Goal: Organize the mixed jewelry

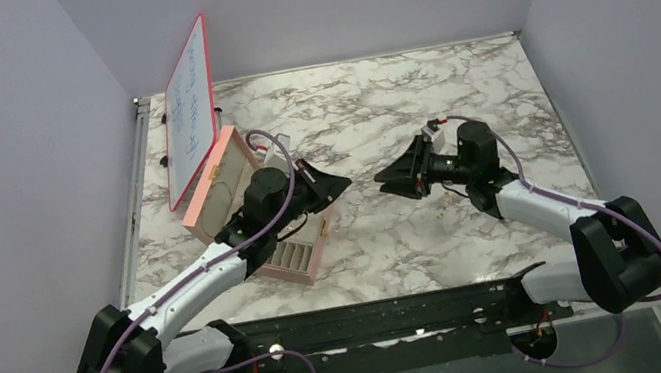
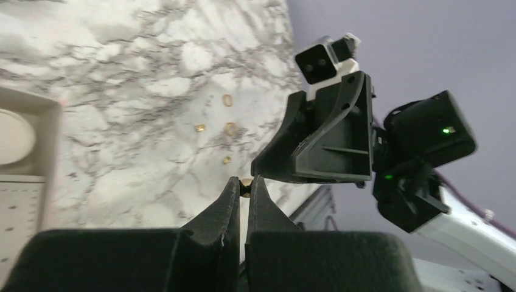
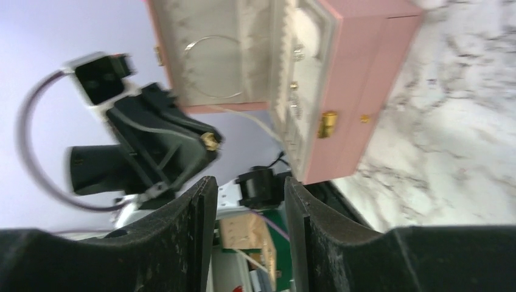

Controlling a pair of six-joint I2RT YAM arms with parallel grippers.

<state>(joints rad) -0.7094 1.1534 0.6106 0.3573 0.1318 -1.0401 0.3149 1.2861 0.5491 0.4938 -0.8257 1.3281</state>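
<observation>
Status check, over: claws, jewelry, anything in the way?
Left claw shut on a gold piece. Right claw open, empty, close opposite it. Other gold bits loose on the table. Pink box open.

We have the pink rectangular box [image 1: 217,187] on the left half of the white marble table [image 1: 373,98], with the red-framed whiteboard [image 1: 189,109] behind it. Just right of the box, the left gripper [image 1: 344,184] faces the right gripper [image 1: 380,180] mid-table, their tips apart. 4 tiny gold-coloured rings and studs [image 2: 230,128] lie on the table ahead of the left gripper. 1 tiny gold-coloured piece [image 2: 245,186] sits between its fingertips.

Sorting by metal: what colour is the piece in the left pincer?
Gold; the piece shows best in the left wrist view.
</observation>
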